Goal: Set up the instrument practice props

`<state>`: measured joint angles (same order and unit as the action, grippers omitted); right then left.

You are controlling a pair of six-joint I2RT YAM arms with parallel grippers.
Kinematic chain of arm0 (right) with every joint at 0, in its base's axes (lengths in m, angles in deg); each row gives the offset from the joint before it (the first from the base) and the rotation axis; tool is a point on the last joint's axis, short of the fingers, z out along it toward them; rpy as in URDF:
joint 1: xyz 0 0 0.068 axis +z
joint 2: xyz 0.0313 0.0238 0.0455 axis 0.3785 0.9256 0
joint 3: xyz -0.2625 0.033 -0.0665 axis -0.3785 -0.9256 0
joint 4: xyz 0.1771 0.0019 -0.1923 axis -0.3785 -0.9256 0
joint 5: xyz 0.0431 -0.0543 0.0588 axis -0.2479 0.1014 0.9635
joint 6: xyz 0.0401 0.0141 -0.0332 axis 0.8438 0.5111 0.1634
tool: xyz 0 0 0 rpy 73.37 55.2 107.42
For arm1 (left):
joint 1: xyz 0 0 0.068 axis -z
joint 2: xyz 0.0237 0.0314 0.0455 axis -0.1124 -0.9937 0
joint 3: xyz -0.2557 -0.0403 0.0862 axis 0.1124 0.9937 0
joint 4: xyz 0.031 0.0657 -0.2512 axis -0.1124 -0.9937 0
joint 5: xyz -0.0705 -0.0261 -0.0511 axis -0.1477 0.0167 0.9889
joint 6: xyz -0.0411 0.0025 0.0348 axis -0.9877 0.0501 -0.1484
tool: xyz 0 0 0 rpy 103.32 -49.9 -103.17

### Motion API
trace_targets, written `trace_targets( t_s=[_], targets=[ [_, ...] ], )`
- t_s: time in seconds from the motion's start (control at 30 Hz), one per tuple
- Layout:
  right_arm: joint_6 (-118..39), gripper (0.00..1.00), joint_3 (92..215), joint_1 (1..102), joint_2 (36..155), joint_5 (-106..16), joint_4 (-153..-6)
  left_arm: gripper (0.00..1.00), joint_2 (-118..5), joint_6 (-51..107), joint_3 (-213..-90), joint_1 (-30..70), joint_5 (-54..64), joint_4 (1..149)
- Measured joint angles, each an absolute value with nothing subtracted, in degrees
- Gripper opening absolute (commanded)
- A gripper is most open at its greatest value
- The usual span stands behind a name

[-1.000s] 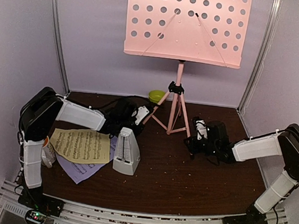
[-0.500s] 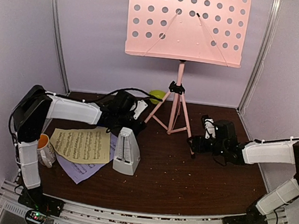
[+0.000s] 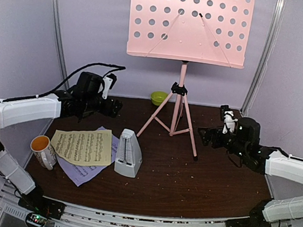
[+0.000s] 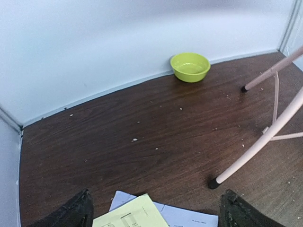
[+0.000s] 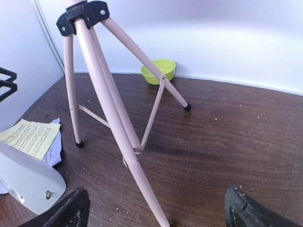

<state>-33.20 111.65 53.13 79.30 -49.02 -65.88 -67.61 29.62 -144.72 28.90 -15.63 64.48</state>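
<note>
Currently music stand (image 3: 180, 89) upright, long axis vert.

The dark brown wood-grain table (image 4: 142, 137) looks matt, crumb-flecked. The pink perforated music stand (image 3: 185, 51) is smooth, satin-painted. At twelve o'clock, the lime-green bowl (image 4: 190, 66) is glossy.

The pink tripod music stand (image 3: 183, 73) is standing on the dark wooden bench (image 3: 215, 180), the lime-green bowl (image 3: 158, 97) sitting behind it. Front-left, the pale-grey pyramid metronome (image 3: 128, 153) is standing right of the yellow music sheet (image 3: 82, 147), which is lying atop the lavender music sheet (image 3: 80, 174).
</note>
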Motion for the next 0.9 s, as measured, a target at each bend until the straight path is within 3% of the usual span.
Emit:
trace_targets(
  t_s=[0.5,0.9],
  targets=[
    [-30.8,1.0,104.2,53.1,77.7,-56.5,-58.9,0.98,-50.0,-7.5,-135.4,32.6,-35.5,43.3],
    [-29.2,1.0,107.7,53.1,83.4,-50.4,-60.4,0.92,-56.1,-44.1,-132.0,38.0,-39.6,20.2]
  ],
)
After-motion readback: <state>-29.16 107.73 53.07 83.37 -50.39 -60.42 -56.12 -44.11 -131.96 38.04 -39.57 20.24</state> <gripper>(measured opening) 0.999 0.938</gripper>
